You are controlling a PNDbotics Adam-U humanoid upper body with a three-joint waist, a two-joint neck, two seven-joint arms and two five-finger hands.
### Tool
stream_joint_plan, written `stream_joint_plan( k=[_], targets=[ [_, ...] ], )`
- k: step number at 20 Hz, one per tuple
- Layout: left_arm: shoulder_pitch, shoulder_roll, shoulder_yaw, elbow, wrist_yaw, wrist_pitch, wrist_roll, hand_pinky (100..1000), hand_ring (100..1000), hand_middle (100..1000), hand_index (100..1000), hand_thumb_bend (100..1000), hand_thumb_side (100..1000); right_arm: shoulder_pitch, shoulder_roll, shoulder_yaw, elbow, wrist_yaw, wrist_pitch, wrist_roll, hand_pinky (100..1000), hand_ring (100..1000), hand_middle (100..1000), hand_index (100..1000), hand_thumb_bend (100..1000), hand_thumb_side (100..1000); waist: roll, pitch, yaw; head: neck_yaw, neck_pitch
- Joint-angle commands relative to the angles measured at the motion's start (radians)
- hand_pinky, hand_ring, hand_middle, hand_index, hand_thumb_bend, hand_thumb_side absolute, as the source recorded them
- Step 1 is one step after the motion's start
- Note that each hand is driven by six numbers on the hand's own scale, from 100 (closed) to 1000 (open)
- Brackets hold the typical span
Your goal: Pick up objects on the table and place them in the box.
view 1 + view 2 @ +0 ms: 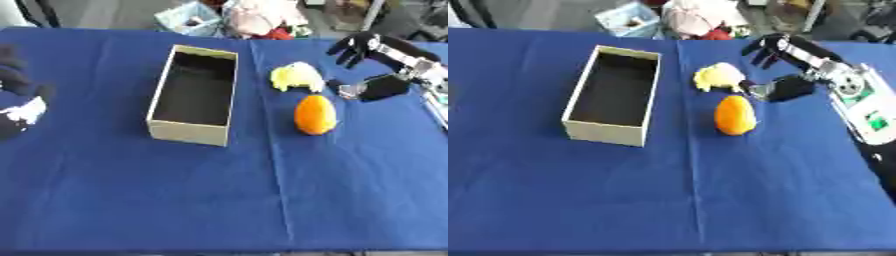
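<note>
A blue cloth (175, 190) covers the table, with fold creases running across it. On it, left of centre, stands an open box (194, 127) with pale cream walls and a dark inside; nothing can be seen lying in it. No writing, label or brand mark can be read on the box or on anything else here.

To the right of the box, and apart from it, lie two things. The farther one is a pale yellow object (296, 76), lumpy in shape; what it is cannot be made out. Just in front of it lies an orange object (315, 115), oval and smooth, standing close to the yellow one but whether the two touch cannot be told.

The right hand (785, 70) comes in from the upper right, above the cloth just to the right of the yellow object. Its fingers (765, 50) are spread and straight, pointing left across the table, and its thumb (785, 89) reaches toward the yellow object; it holds nothing.

The left hand (17, 95) shows at the left edge of the left eye view, black with a white patch; whether its fingers are apart or together cannot be told.
</note>
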Motion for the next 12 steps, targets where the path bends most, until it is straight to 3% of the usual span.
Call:
stream_joint_plan(
  k=[1,12],
  targets=[
    [-0.009,0.033,0.009,-0.015,-0.002,-0.002,-0.003,544,569,599,798,432,114,-0.025,-0.036,0.002,0.017,0.008,0.000,0.017,692,744,794,821,306,294,0.001,-0.016,0.002,-0.002,-0.003],
    [-0.009,0.032,0.009,-0.014,0.000,-0.002,-0.003,544,569,599,798,432,113,-0.031,-0.024,0.026,0.097,0.028,-0.005,0.068,693,745,791,824,306,303,0.002,-0.015,0.002,-0.003,-0.002]
  ],
)
